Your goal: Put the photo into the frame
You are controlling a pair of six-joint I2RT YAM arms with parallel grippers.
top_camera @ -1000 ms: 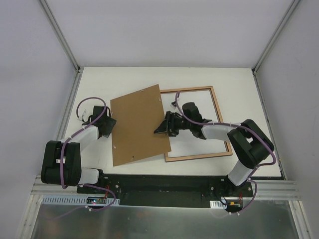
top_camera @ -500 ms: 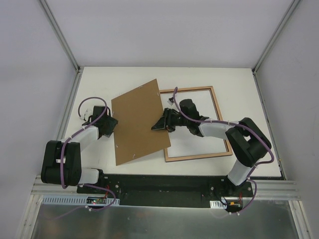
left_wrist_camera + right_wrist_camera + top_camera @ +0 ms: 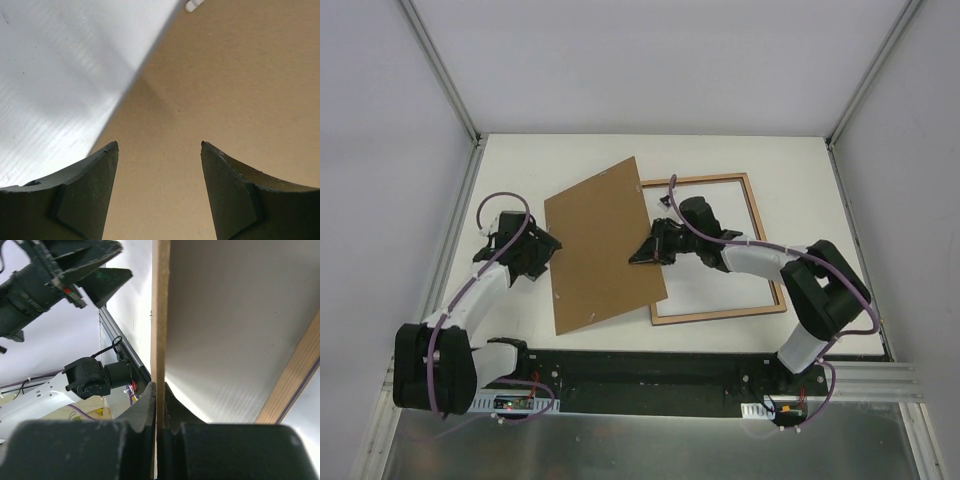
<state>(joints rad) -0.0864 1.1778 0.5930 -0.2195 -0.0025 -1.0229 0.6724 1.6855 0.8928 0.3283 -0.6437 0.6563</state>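
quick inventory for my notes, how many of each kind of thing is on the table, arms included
brown backing board: 1
frame: 1
robot arms: 2, with left end effector and right end effector
total: 4

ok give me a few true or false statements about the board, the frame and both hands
1. The right hand is clamped on an edge of the brown board. True.
2. The left hand is shut on the board. False: its fingers stand apart, open.
3. The frame lies with its navy face up. False: the wood-coloured side shows.
4. From above, the board covers the frame's left side. True.
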